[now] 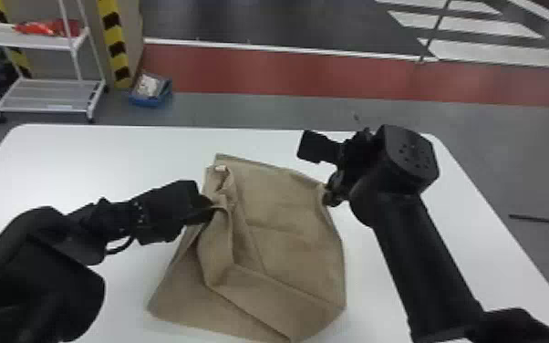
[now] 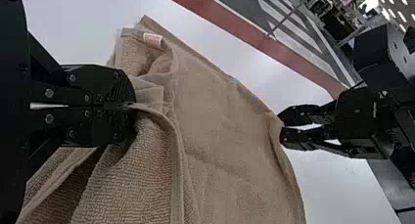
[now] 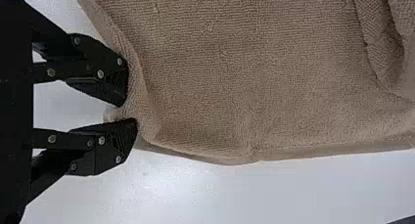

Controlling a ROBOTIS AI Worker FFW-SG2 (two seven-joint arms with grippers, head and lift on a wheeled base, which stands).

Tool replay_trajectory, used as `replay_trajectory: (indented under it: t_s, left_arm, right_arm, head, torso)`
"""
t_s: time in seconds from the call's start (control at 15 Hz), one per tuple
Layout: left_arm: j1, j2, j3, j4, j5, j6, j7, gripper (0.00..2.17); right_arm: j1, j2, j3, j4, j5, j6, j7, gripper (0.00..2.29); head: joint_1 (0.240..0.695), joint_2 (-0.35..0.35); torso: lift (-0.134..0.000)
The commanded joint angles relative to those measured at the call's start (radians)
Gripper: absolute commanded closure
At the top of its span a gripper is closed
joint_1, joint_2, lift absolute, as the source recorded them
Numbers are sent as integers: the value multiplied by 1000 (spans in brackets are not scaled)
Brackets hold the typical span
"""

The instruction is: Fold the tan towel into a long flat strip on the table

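Got the tan towel [image 1: 287, 205] in loose, uneven folds on the white table [image 1: 59, 153]; pinching its gathered side near the label [image 1: 220, 168] with the left gripper [image 1: 209, 210], its right edge between the right gripper's [image 1: 329, 195] tips; leaving bare tabletop to both sides and a narrower band beyond.

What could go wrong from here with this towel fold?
The left tool is shut on a bunched part of the tan towel near the label, so a pull might drag several layers together. The right tool meets only a small bit of the towel's edge, which could slip away if lifted. The creases run at a slant across the near part, so pressing it flat now would probably give a crooked strip.
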Motion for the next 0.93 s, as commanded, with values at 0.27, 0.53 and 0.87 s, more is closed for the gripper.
replay_trajectory:
  t_s: [0.27, 0.53, 0.87]
  left_arm:
    - [3, 3, 37, -28, 4, 4, 14, 2132]
    - [32, -1, 225, -149, 4, 161, 43, 2132]
    - [78, 5, 457, -236, 17, 228, 37, 2132]
  right_arm:
    - [46, -71, -45, -235, -123, 121, 79, 1423]
    - [70, -187, -67, -396, -215, 235, 102, 1423]
    - [196, -333, -140, -594, -327, 278, 102, 1423]
  head:
    - [695, -170]
    - [695, -171]
    - [679, -105]
  torso:
    - [-123]
    - [-123]
    - [-123]
